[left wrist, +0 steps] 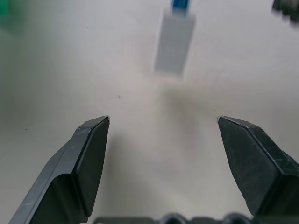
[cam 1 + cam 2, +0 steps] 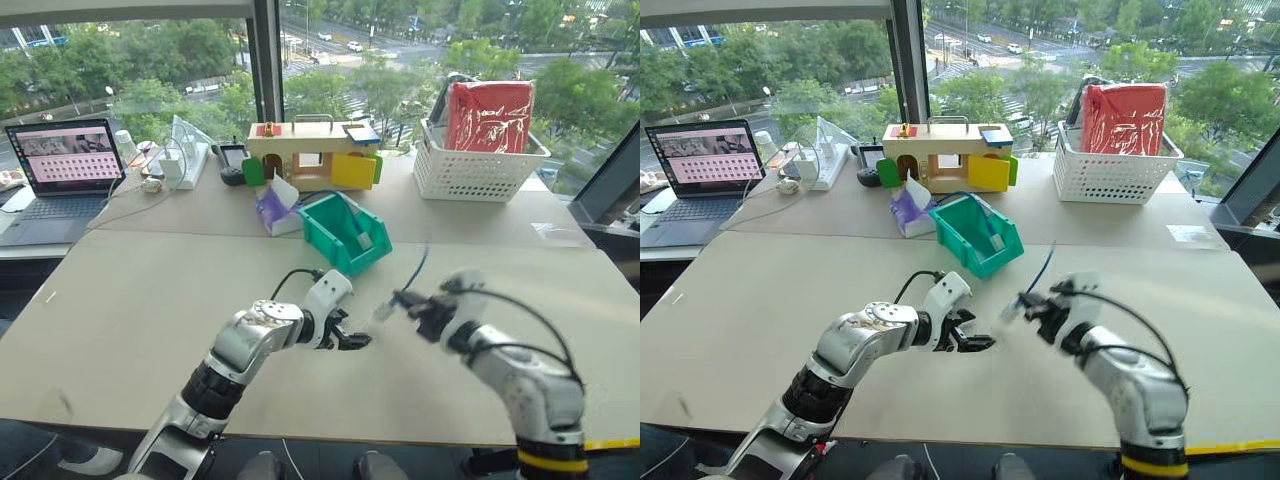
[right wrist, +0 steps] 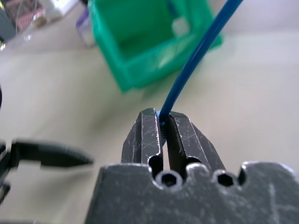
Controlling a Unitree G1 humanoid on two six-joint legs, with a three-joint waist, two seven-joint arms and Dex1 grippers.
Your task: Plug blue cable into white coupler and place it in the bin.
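The right gripper pinches the thin blue cable between its closed fingers, above the table. From the grip one stretch of cable rises toward the far side, and the small white coupler, blurred, hangs off the cable's end on the left. The left gripper stands wide open and empty just left of the coupler, and the teal bin sits beyond both, a small white piece inside.
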